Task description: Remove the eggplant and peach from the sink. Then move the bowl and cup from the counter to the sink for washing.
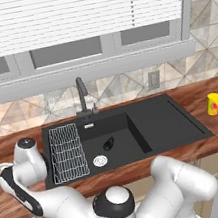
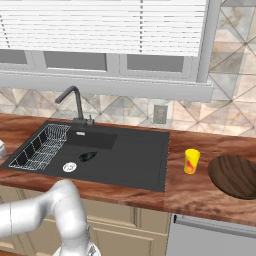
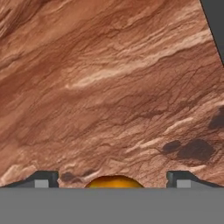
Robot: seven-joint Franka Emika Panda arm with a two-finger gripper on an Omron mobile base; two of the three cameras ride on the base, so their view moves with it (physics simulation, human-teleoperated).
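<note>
Round orange peach (image 3: 114,181) between spread-apart end effector (image 3: 113,179) fingertips, over veined reddish-brown stone counter (image 3: 109,87).

A home kitchen: black sink (image 1: 166,121) with faucet (image 1: 82,96) in a wood-grain worktop (image 2: 200,187); tiled backsplash (image 2: 127,107); blinded window (image 1: 74,13).
</note>
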